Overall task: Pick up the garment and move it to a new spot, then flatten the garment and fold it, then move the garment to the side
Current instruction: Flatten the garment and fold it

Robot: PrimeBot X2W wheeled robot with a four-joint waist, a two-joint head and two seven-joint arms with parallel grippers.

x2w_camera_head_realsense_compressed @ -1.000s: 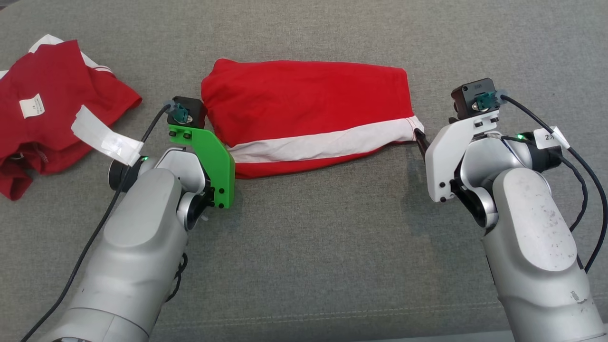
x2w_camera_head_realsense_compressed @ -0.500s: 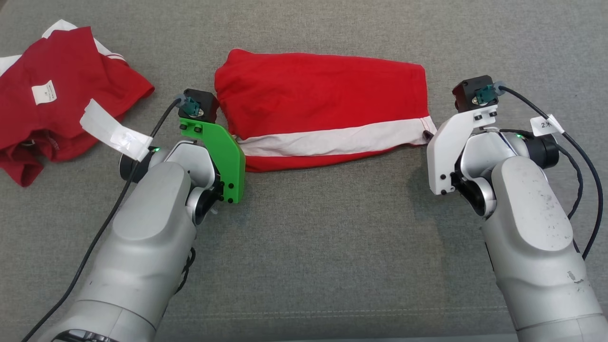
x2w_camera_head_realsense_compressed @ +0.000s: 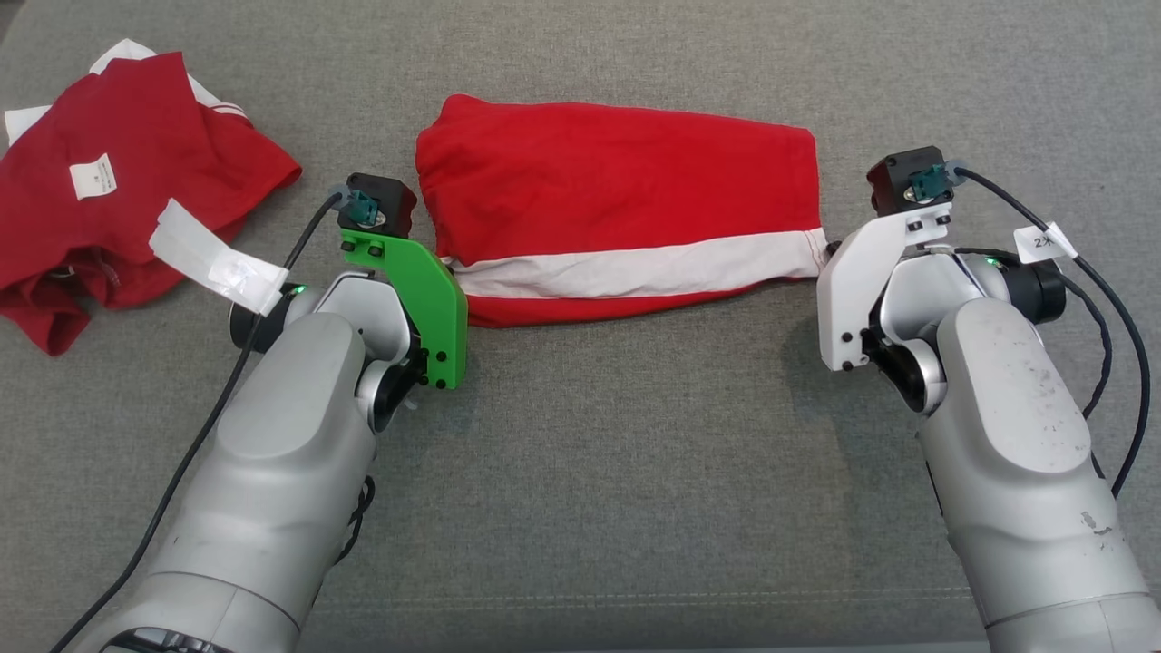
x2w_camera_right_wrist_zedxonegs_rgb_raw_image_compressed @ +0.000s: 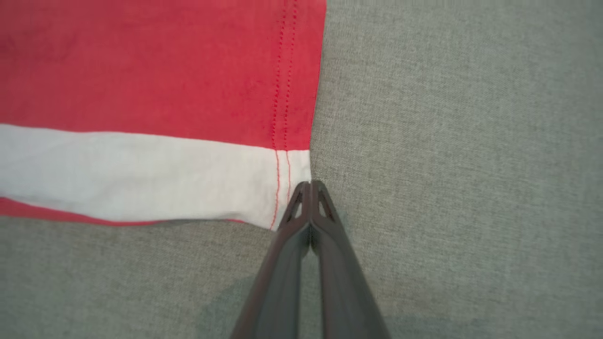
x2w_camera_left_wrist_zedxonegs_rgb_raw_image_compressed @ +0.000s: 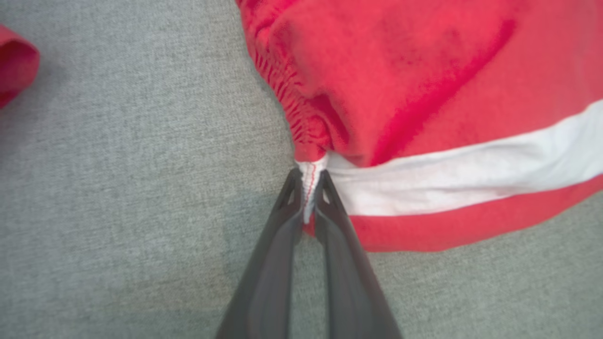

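Observation:
The garment [x2w_camera_head_realsense_compressed: 626, 190] is a pair of red shorts with a white stripe, lying flat across the grey surface. In the left wrist view my left gripper [x2w_camera_left_wrist_zedxonegs_rgb_raw_image_compressed: 308, 176] is shut on the white end of the garment [x2w_camera_left_wrist_zedxonegs_rgb_raw_image_compressed: 424, 94] at its gathered waistband. At the opposite end, my right gripper [x2w_camera_right_wrist_zedxonegs_rgb_raw_image_compressed: 309, 184] is shut, its tips touching the stitched hem edge of the garment [x2w_camera_right_wrist_zedxonegs_rgb_raw_image_compressed: 141, 70] at the white stripe. No cloth shows between the right fingers. In the head view both grippers' fingers are hidden under their wrist mounts.
A second, crumpled red garment [x2w_camera_head_realsense_compressed: 109, 181] with a white label lies at the far left, and its edge [x2w_camera_left_wrist_zedxonegs_rgb_raw_image_compressed: 14, 66] shows in the left wrist view. Grey fabric surface [x2w_camera_head_realsense_compressed: 635, 453] stretches in front of the shorts between my two arms.
My right gripper has gone from open to shut at the hem. The head camera has shifted, so the whole picture slid slightly. The left gripper's hold is unchanged.

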